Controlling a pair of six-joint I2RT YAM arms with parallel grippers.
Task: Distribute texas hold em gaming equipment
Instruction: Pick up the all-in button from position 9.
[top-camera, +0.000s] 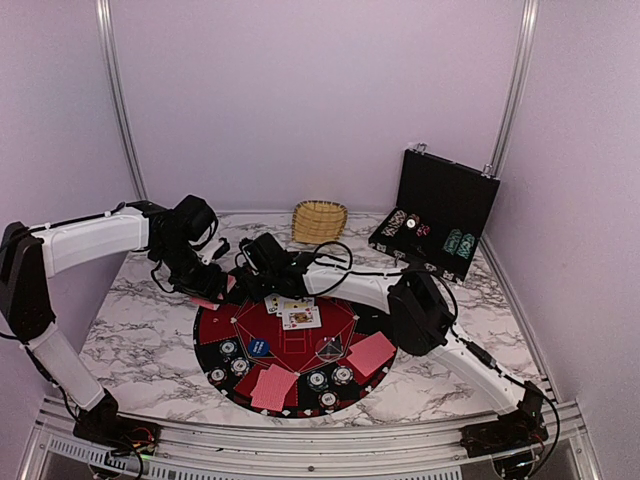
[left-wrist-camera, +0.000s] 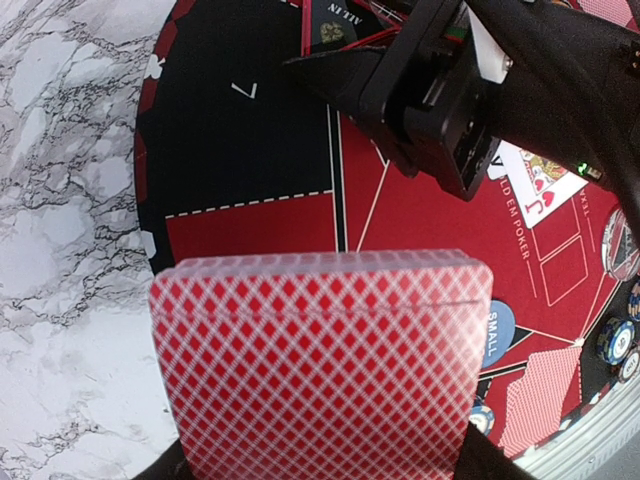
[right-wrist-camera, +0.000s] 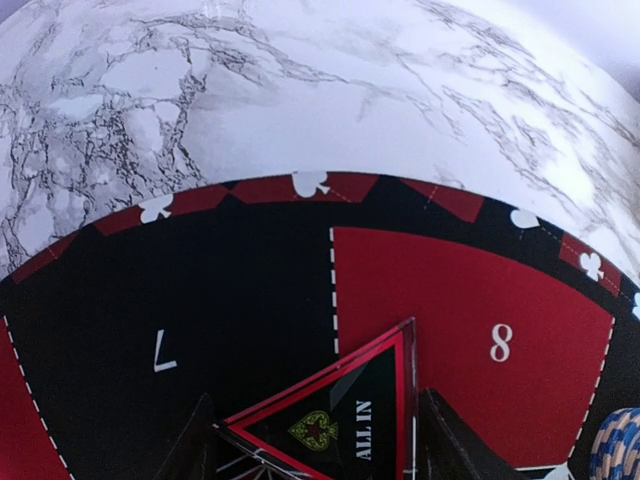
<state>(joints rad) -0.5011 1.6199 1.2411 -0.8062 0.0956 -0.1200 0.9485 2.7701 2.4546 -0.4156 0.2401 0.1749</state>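
1. task status. partly done (judged from the layout alone).
- on the mat (right-wrist-camera: 90, 330): chips (top-camera: 228, 348) in small groups along the near edge, two face-down card piles (top-camera: 272, 386) at near seats, face-up cards (top-camera: 297, 314) at the centre, and one blue disc (top-camera: 259, 347) just beside the near-left chips.
- not done: seats 7 and 8 on the far side show no cards in the right wrist view. only what looks like a blue-and-white chip edge shows at the outer corner of seat 8.
- spare chips (top-camera: 458, 242) sit in the open case (top-camera: 445, 195) at far right, well apart from the mat.

2. left gripper (top-camera: 205, 290).
- closed on the deck (left-wrist-camera: 320, 360), with the red backs toward the wrist camera and the fingers at its two lower corners.
- the deck hangs over the left rim of the mat, beside seat 7.
- more dealing from it is likely needed.

3. right gripper (right-wrist-camera: 315, 440).
- the jaws stand apart, one on each side of the triangular all-in marker (right-wrist-camera: 340, 410), which sits over the line between seats 7 and 8.
- each finger is just beside a marker edge. contact cannot be told, so neither can a grip.
- whether the marker lies flat on the mat or is raised off it is also unclear.
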